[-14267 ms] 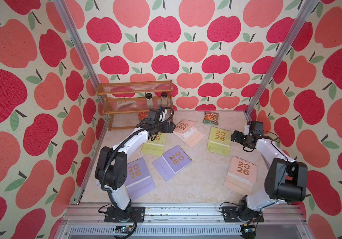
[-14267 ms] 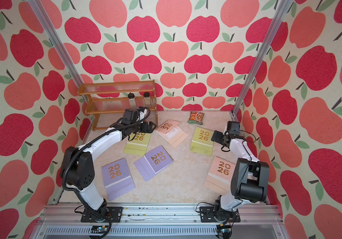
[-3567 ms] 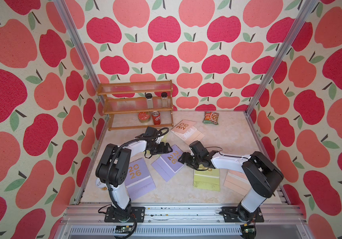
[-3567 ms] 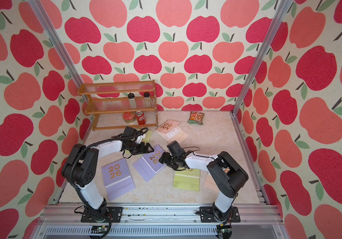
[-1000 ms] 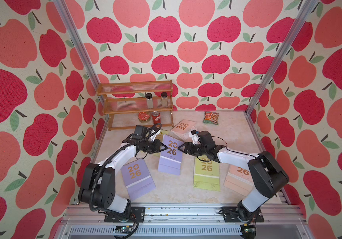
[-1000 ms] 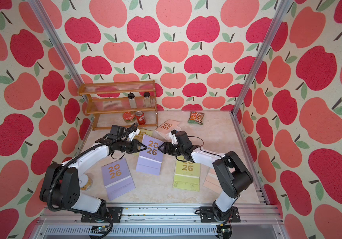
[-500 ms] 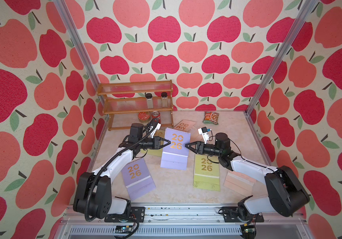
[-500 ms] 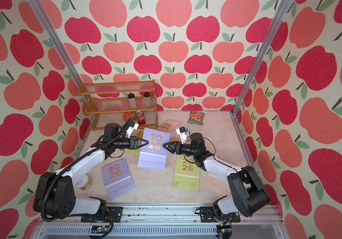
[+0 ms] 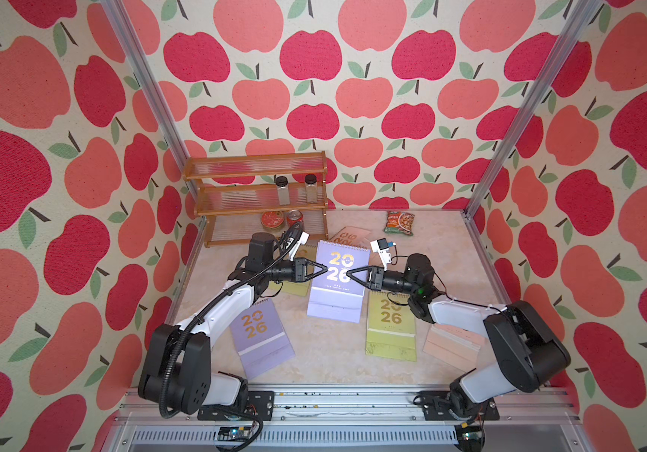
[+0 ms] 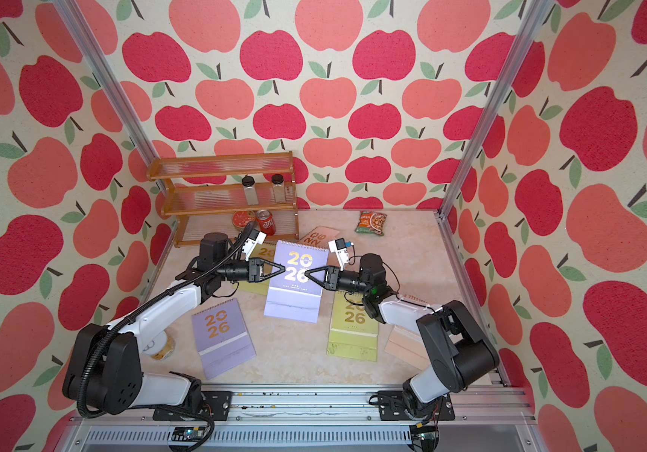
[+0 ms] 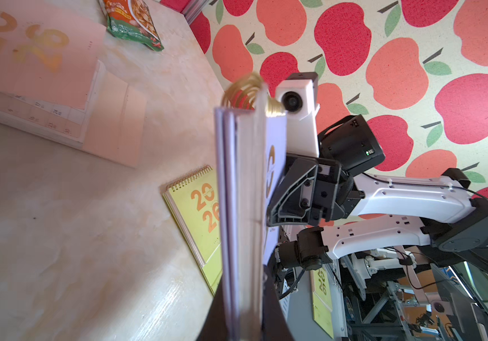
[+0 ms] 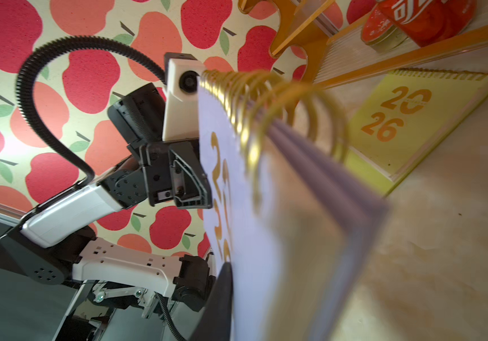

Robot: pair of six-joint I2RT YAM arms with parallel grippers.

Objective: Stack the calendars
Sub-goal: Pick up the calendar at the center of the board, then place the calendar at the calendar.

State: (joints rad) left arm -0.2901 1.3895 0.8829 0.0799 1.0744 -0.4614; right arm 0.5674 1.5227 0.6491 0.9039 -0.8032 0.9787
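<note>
A lilac calendar (image 9: 337, 281) (image 10: 294, 285) hangs upright above mid-table, held from the left. My left gripper (image 9: 323, 269) (image 11: 242, 324) is shut on its left edge. My right gripper (image 9: 349, 272) (image 12: 236, 310) is closing on its right edge. Flat on the table lie another lilac calendar (image 9: 261, 336), a yellow-green calendar (image 9: 390, 326) (image 11: 198, 212) and a peach-pink calendar (image 9: 450, 342) partly under the right arm. A second yellow-green calendar (image 10: 253, 287) (image 12: 407, 118) lies under the left gripper. A second peach-pink one (image 9: 349, 236) (image 11: 30, 59) lies behind the held calendar.
A wooden shelf (image 9: 259, 195) with jars and red cans stands at the back left. A green snack packet (image 9: 399, 223) lies near the back wall. A small pale cup (image 10: 161, 348) sits by the left arm's base. Patterned walls close in three sides.
Over the last second the left arm raised the lilac calendar upright off the table. The right gripper is closing on its right edge.
</note>
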